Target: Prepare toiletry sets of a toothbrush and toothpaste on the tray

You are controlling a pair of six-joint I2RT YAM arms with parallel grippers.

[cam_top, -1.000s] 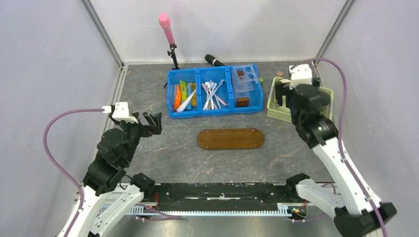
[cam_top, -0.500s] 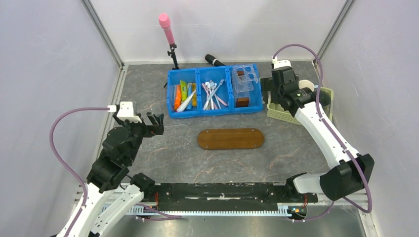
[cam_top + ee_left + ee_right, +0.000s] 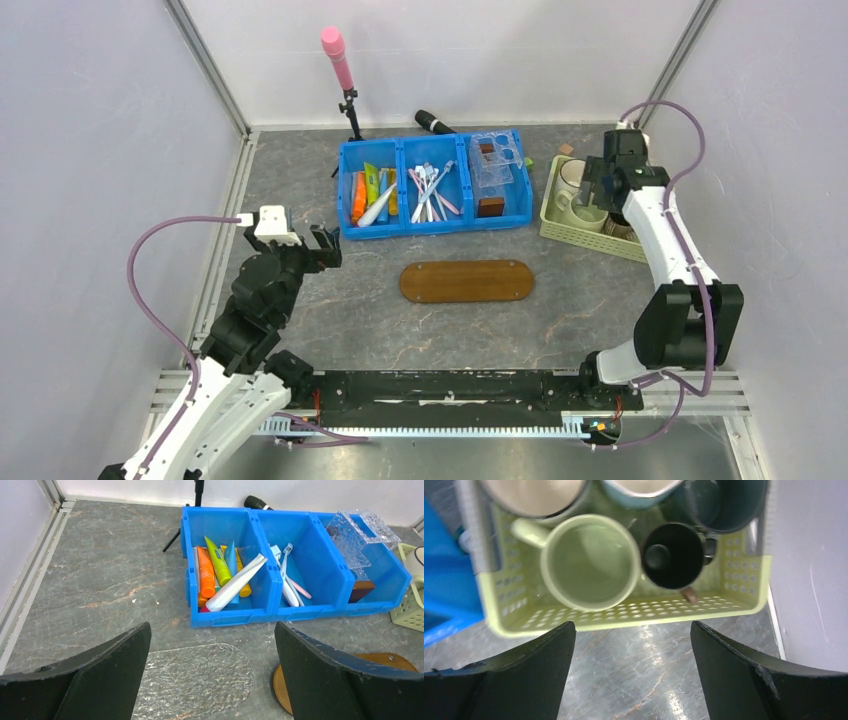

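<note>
The left gripper [image 3: 327, 248] is spread wide and holds nothing. It is held well above the table, aimed at the blue bin [image 3: 227, 618], so its camera frames the stock it would pick from. The green toothpaste [image 3: 218, 563] and the white tube [image 3: 237, 583] lie heaped with orange tubes in the bin's left compartment. The toothbrush [image 3: 284, 575] rests among others in the middle one. The right gripper [image 3: 631, 626] is likewise parted and empty, pointing down over the green basket [image 3: 624, 613] of mugs, which seems to hold the mug it is going for. The tray [image 3: 467, 281] lies flat in front of the bin, between the arms, with nothing on it. It looks within reach of either side. No set is begun, and the right arm looks better placed for the first pick.
</note>
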